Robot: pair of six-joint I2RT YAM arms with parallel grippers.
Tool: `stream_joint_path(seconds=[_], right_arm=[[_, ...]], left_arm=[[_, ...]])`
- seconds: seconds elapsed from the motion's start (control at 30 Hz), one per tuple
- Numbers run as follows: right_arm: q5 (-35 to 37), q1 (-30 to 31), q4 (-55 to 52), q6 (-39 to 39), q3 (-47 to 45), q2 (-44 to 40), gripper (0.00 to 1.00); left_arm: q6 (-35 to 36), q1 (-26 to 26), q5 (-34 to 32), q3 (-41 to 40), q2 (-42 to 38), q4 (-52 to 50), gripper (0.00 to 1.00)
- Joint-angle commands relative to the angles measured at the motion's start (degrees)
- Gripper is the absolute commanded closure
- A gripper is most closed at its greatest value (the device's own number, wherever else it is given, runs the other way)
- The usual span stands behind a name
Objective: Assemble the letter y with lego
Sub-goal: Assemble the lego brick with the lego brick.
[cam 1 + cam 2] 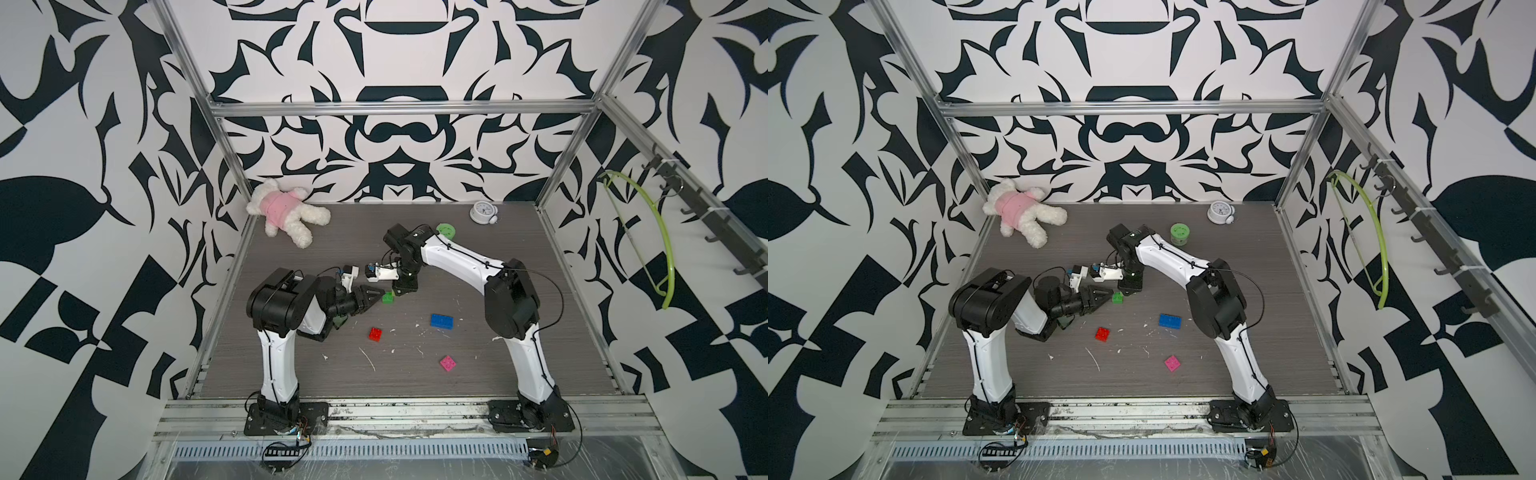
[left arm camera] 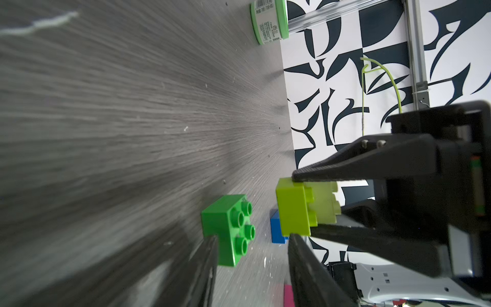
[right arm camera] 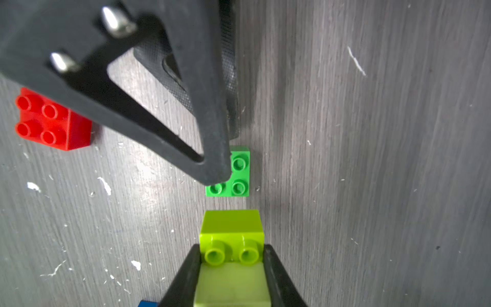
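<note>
My right gripper (image 3: 231,255) is shut on two joined lime lego bricks (image 3: 231,226), held just above the table. Close in front of them a green brick (image 3: 239,172) sits studs up. My left gripper (image 2: 252,239) is open; one of its fingers (image 3: 212,159) lies against the green brick's side and the other stands apart from it. In both top views the two grippers meet over the green brick (image 1: 388,297). Loose on the table are a red brick (image 1: 375,334), a blue brick (image 1: 441,321) and a pink brick (image 1: 447,363). The letter y is not yet built.
A round green tub (image 1: 446,230) stands behind the right arm, with a small clock (image 1: 482,212) at the back right. A teddy (image 1: 286,212) lies at the back left. A lime hanger (image 1: 648,232) hangs on the right wall. White scuffs mark the table.
</note>
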Motion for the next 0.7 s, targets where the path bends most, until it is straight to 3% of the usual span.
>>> stream_joint_path(seconds=[0.0,0.67], right_arm=[[0.4,0.2,-1.8,0.5,1.8,-0.5,0.69],[1.2,1.7,-3.4,1.8,4.9,3.3,0.70]], left_arm=[[1.4,0.2,-0.9,-3.1,3.8,-11.9,0.51],[3.1,-0.3,-1.4,-2.3,5.0,-13.3,0.50]])
